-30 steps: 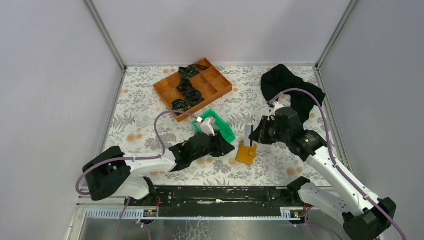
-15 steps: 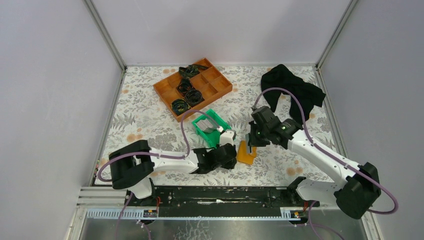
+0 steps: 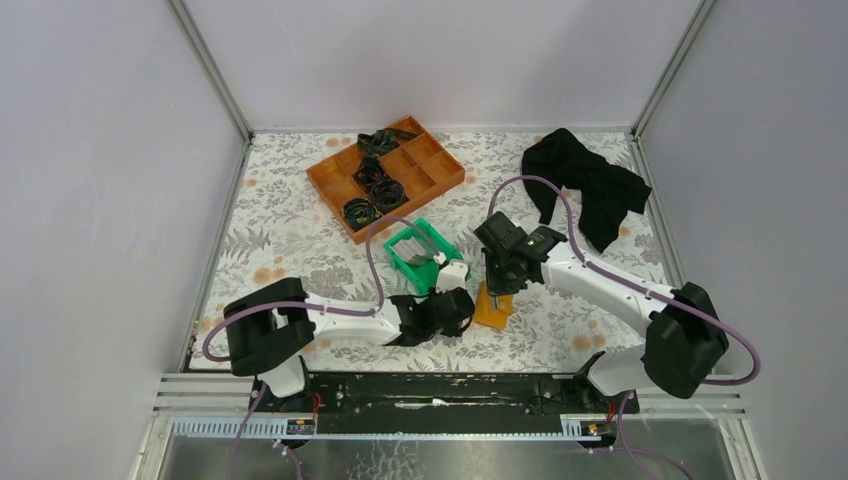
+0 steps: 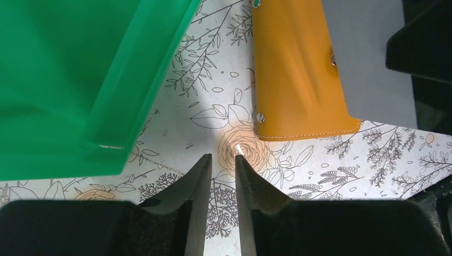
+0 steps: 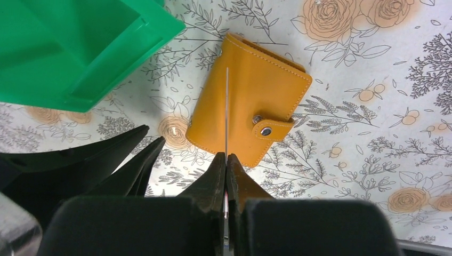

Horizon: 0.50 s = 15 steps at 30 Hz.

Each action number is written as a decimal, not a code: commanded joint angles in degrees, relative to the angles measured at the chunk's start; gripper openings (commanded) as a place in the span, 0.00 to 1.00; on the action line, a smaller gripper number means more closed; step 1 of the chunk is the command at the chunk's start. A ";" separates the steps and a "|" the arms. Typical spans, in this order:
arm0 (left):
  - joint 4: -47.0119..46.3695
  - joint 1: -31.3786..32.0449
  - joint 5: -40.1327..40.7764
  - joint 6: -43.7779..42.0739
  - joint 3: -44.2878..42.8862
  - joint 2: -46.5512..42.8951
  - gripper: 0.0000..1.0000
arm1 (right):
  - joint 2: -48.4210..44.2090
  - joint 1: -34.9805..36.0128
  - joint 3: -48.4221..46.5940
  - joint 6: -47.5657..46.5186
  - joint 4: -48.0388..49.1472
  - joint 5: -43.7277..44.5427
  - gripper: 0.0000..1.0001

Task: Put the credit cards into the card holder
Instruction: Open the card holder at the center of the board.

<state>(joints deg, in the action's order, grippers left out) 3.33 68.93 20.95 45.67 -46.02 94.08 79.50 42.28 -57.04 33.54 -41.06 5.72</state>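
The right gripper [image 5: 226, 160] pinches a thin whitish-grey credit card [image 5: 226, 106] edge-on, just beyond its fingertips over the small orange-tan leather card holder [image 5: 266, 90], whose tab looks unsnapped; the left gripper [image 4: 222, 165], slightly parted and empty, sits just short of it, so opening it likely comes next.

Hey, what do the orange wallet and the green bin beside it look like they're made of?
Orange wallet: probably leather or faux leather, matte, with stitched edges and a metal snap on its tab. Green bin: likely moulded plastic, smooth and slightly glossy, uniform colour with crisp straight walls.
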 commanded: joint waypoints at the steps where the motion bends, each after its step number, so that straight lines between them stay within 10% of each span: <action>1: 1.94 -0.01 3.20 -2.82 -2.93 0.57 0.30 | 0.98 1.52 -3.19 2.34 -3.15 4.22 0.00; 15: 2.47 -1.12 2.98 -4.17 -4.61 3.37 0.33 | 2.95 5.52 -1.63 6.80 -4.58 8.25 0.00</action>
<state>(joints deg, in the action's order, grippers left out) 4.84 68.53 22.11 42.78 -49.54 96.62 81.62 46.11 -57.98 37.85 -44.53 10.96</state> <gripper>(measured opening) 0.328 0.018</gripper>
